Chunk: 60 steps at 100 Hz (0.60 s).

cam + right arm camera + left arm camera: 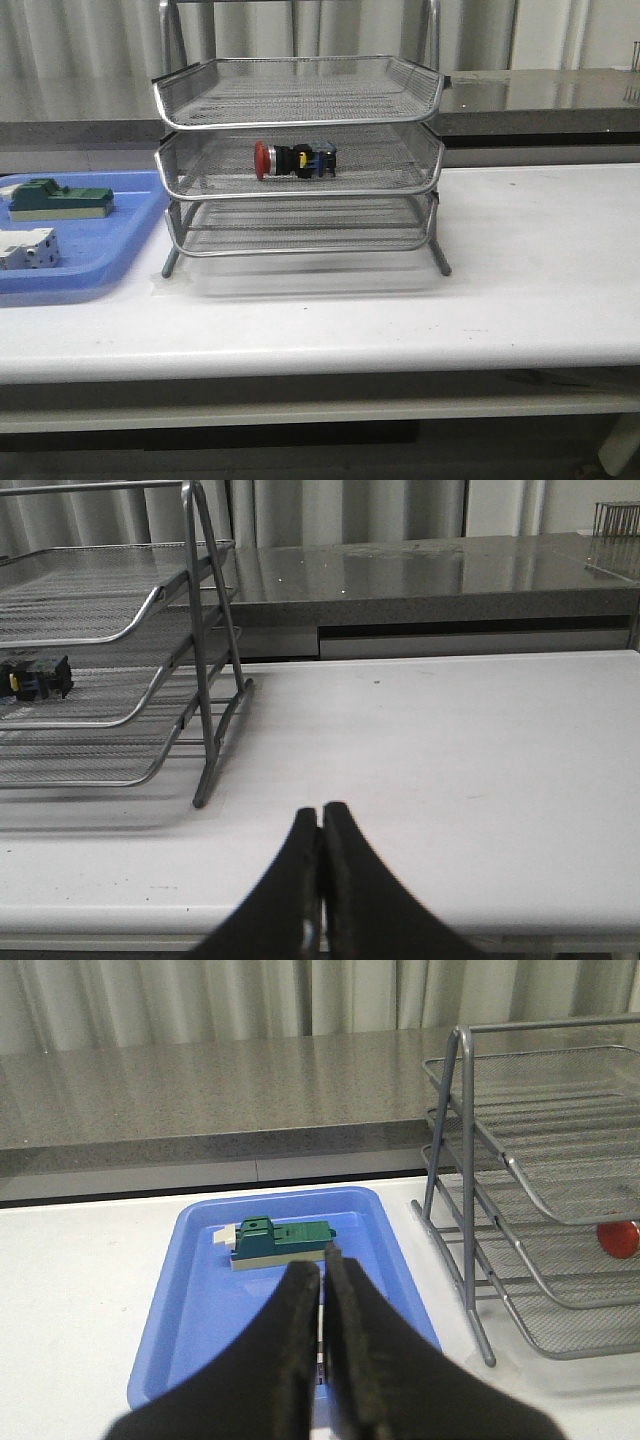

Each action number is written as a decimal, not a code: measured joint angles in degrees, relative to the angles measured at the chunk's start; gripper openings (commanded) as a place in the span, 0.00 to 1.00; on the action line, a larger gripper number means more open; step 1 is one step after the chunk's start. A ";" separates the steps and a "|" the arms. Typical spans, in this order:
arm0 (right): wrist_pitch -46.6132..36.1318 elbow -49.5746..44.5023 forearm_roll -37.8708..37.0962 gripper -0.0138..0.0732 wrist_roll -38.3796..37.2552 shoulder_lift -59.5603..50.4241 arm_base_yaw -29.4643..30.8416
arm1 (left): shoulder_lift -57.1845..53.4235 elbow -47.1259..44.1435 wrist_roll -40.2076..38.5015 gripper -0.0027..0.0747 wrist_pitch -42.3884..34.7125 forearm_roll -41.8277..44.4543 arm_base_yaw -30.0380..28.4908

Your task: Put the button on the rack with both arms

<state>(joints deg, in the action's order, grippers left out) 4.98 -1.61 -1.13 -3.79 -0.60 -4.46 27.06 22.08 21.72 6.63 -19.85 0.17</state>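
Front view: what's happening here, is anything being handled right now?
Nothing is held. The button lies on its side in the middle tray of the rack. Both claws are shut and empty: the left claw over the blue tray, the right claw over bare table. The placing looks done.

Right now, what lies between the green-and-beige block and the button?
In the front view: the blue tray's right rim, then the rack's left mesh wall. The green-and-beige block sits left, the button in the middle tier.
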 measured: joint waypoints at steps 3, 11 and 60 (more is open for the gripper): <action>0.00 0.00 0.00 0.08 0.00 0.00 0.00 | 0.00 0.00 0.00 0.04 0.00 0.00 0.00; 0.00 0.00 0.00 0.08 0.00 0.00 0.00 | 0.00 0.00 0.00 0.04 0.00 0.00 0.00; 0.00 0.00 0.00 0.08 0.00 0.00 0.00 | -0.02 0.00 -20.28 0.04 0.00 19.85 0.00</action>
<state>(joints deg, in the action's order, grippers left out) 4.98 -1.61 -1.13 -3.79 -0.60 -4.46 27.03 22.08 1.44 6.63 0.00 0.17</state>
